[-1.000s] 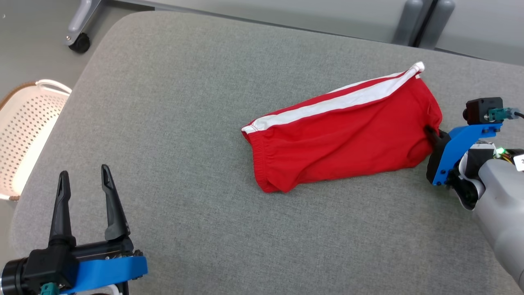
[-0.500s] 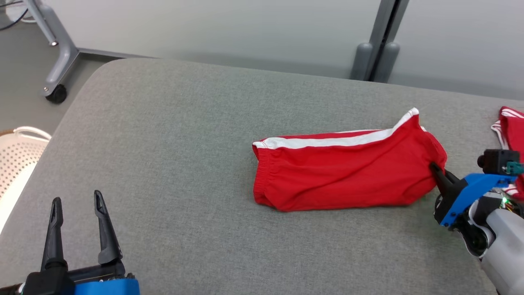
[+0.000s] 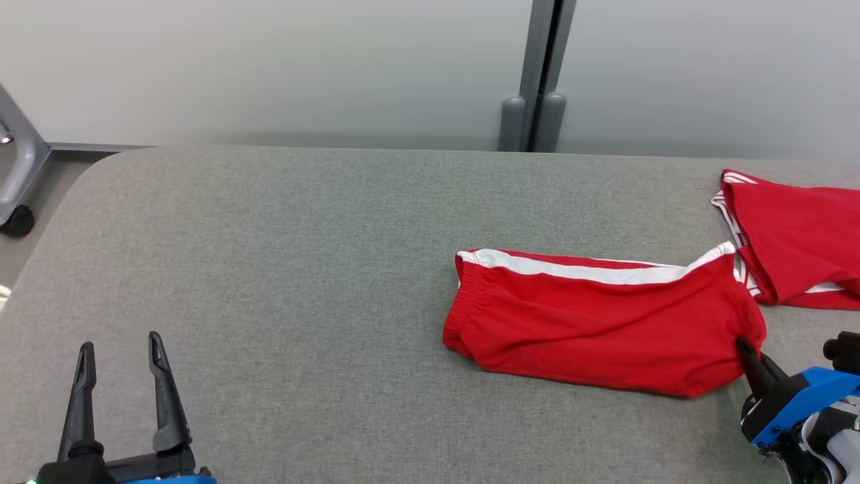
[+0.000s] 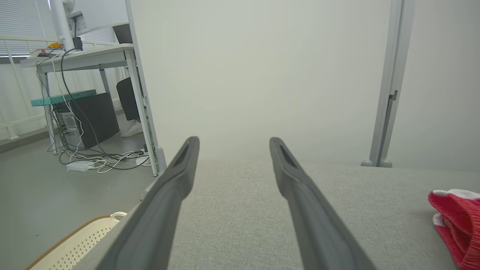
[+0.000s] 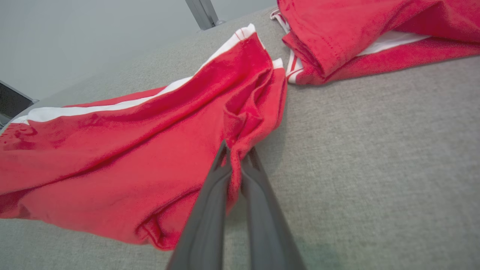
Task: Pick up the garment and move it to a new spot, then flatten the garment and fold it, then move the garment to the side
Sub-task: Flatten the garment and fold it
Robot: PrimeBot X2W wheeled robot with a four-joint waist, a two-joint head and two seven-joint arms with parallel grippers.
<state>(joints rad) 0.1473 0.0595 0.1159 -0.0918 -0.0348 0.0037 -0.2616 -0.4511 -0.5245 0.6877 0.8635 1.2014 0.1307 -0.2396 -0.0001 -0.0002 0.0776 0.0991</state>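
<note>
Garment (image 3: 605, 329), a pair of red shorts, lies on the right half of the grey worktop (image 3: 302, 269). In the head view its long axis runs from 9 to 3 o'clock, with the gathered waistband (image 3: 463, 316) at the 9 o'clock end. The right claw (image 3: 747, 351) is clamped shut on a pinch of cloth at the 4 o'clock corner, so the garment stretches away from it toward 10 o'clock. The left claw (image 3: 121, 359) stands wide open and empty, well apart toward 8 o'clock; the right arm is the nearer. The cloth looks soft and mostly flat with shallow wrinkles, and a white stripe (image 3: 591, 269) runs along its 12 o'clock edge. A second red garment (image 3: 799, 249) lies just beside the 1 o'clock corner; I cannot tell whether they touch.
</note>
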